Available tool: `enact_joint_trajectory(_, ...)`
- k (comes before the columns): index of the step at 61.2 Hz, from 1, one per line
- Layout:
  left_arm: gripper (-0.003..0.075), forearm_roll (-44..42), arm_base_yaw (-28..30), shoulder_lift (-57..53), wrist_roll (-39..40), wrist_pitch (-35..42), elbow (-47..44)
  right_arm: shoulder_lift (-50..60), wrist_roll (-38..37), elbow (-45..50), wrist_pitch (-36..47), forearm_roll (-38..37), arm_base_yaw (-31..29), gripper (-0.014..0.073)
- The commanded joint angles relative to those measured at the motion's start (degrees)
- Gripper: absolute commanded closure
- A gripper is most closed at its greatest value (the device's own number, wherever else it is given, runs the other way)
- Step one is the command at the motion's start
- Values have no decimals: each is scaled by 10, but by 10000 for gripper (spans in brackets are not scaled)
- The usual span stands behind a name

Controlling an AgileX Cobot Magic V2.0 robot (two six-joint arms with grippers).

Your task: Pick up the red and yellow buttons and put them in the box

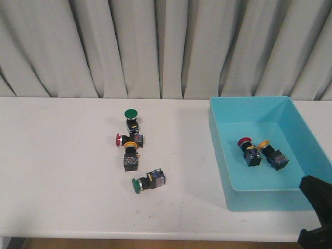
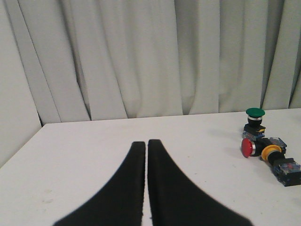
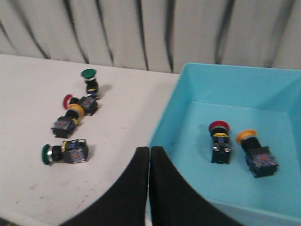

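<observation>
Two buttons already sit in the box (image 1: 223, 150): a red button (image 1: 247, 148) and a yellow button (image 1: 270, 151), lying side by side near the middle of its floor. Still out on the counter (image 1: 57, 166) you have a loose red button (image 1: 124, 138) and a loose yellow button (image 1: 130, 153), touching each other in a tight cluster just in front of an upright green button (image 1: 130, 118); a second green button (image 1: 147, 181) lies on its side nearer you, apart from the rest. Both claws are pressed together and empty: the left claw (image 2: 146, 146) hangs over bare counter left of the cluster, the right claw (image 3: 149, 153) sits near the box's front wall. Your next pick is probably the red one. Spread the fingers first, come in from the cap side, and grip the black body so you don't drag the yellow neighbour or knock the green one. Leave both greens alone.
</observation>
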State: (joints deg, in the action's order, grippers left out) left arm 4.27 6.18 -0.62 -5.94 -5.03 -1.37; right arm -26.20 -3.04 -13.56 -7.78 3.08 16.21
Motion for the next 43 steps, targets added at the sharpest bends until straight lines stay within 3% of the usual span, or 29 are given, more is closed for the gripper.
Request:
enact_joint_trajectory(1,728,4,1,-15,5,44,-19,51,-23,35,78,-20,-40,599)
enact_joint_trajectory(12,728,4,1,-15,5,44,-19,158,-24,117,134,-20,-103,599)
enact_joint_trajectory(27,728,4,1,-15,5,44,-19,272,-49,153,99,-25,-178,599)
enact_joint_trajectory(43,728,4,1,-14,4,44,-19,274,-52,154,99,-14,-208,599)
